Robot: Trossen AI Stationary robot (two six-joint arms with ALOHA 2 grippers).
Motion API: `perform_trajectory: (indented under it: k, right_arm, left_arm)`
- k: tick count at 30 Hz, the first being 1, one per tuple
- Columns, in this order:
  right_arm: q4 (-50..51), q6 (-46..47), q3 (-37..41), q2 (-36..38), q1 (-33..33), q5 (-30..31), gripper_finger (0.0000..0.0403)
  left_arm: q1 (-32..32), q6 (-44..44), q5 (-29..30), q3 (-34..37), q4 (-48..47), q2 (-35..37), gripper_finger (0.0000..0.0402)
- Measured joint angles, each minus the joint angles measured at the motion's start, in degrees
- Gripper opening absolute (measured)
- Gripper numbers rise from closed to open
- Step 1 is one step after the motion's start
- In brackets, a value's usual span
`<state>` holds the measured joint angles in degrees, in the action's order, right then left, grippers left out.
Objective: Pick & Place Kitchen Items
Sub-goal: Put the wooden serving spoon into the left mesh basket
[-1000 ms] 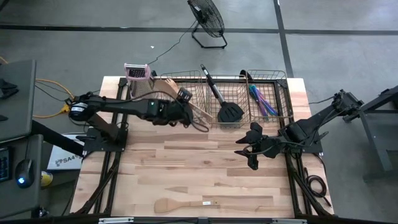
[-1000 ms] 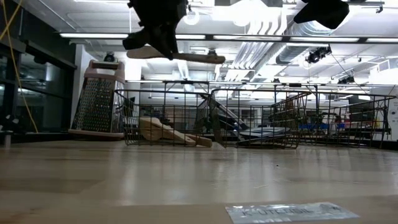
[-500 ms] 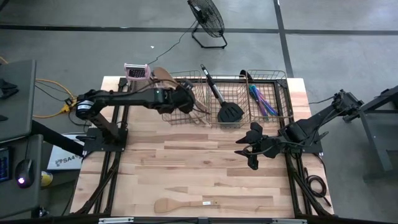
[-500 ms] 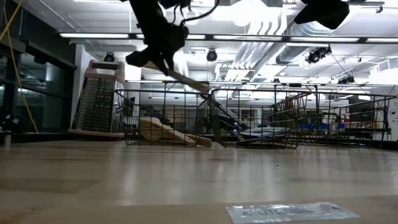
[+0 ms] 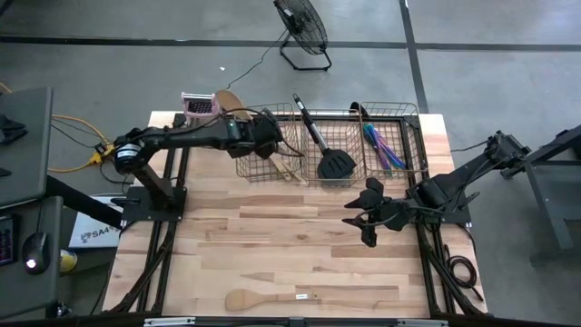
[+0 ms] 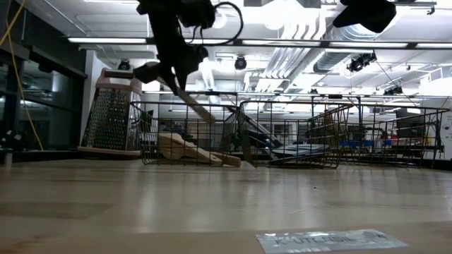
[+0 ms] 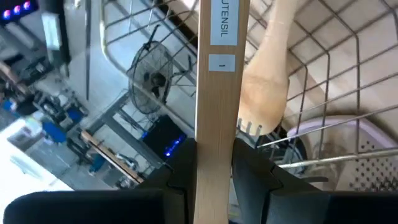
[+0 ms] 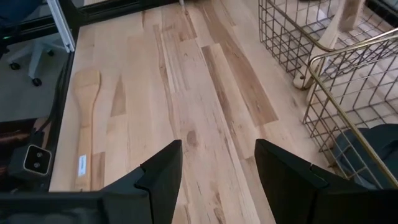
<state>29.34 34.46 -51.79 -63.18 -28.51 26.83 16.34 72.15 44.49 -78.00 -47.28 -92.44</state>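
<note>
With several utensils binned, the left gripper (image 5: pixel 263 138) clenches a light wooden spatula (image 7: pixel 217 112) over the leftmost wire basket (image 5: pixel 265 169) below it, while another wooden spatula (image 5: pixel 265 298) lies well beyond the open right gripper (image 5: pixel 359 221).

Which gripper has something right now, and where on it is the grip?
The left gripper clamps a light wooden utensil on its flat handle, above the wire basket. The right gripper is open and empty.

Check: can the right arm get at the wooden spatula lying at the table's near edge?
Probably yes. The right gripper hovers open and empty, and only bare table lies between it and the spatula.
</note>
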Motion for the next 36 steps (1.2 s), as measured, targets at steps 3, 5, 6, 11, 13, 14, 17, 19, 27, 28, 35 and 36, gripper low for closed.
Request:
perform_trajectory:
  k: [3,5,6,11,13,14,17,19,27,28,35,36]
  right_arm:
    - [-0.76,-0.03,0.31,0.0,0.01,0.34,0.0195]
    - [-1.41,-0.14,0.94,0.0,0.0,0.32,0.0195]
    - [-1.85,-0.15,1.43,0.0,0.0,0.32,0.0195]
    - [-4.56,0.34,4.97,0.0,0.0,0.1,0.0195]
    - [-6.06,0.42,5.84,0.0,0.02,0.08,0.0195]
    - [-6.51,0.44,6.01,0.0,0.0,0.06,0.0195]
    - [-7.44,0.34,6.05,0.0,0.0,0.07,0.0195]
    - [-7.92,-0.01,6.05,0.0,0.0,0.08,0.0195]
    - [-7.8,-0.13,6.05,0.0,0.0,0.08,0.0195]
    - [-7.8,0.0,6.05,0.0,0.0,0.08,0.0195]
    - [-7.8,0.16,6.05,0.0,0.0,0.06,0.0195]
    - [-7.8,0.18,6.05,0.0,0.0,0.06,0.0195]
  left_arm:
    - [0.15,3.02,-0.23,-0.04,0.17,-2.03,0.0071]
    - [0.15,4.28,-0.26,0.0,0.09,-3.52,0.0071]
    - [0.15,4.38,-0.29,0.0,-0.06,-4.16,0.0071]
    - [0.17,4.38,-0.62,0.02,-0.87,-7.39,0.0071]
    - [0.17,4.69,-1.0,0.0,-0.02,-7.9,0.0071]
    - [0.17,4.91,-2.16,0.0,-0.03,-7.98,0.0071]
    - [0.15,5.12,-5.76,0.0,0.81,-7.98,0.0071]
    - [0.15,4.35,-6.98,0.0,0.93,-7.98,0.0071]
    - [0.17,2.47,-15.26,0.0,0.75,-7.98,0.0071]
    - [0.17,2.55,-15.36,0.0,1.15,-7.98,0.0071]
    - [0.17,2.59,-15.56,0.0,0.72,-7.98,0.0071]
    - [0.17,2.61,-15.76,0.0,0.83,-7.98,0.0071]
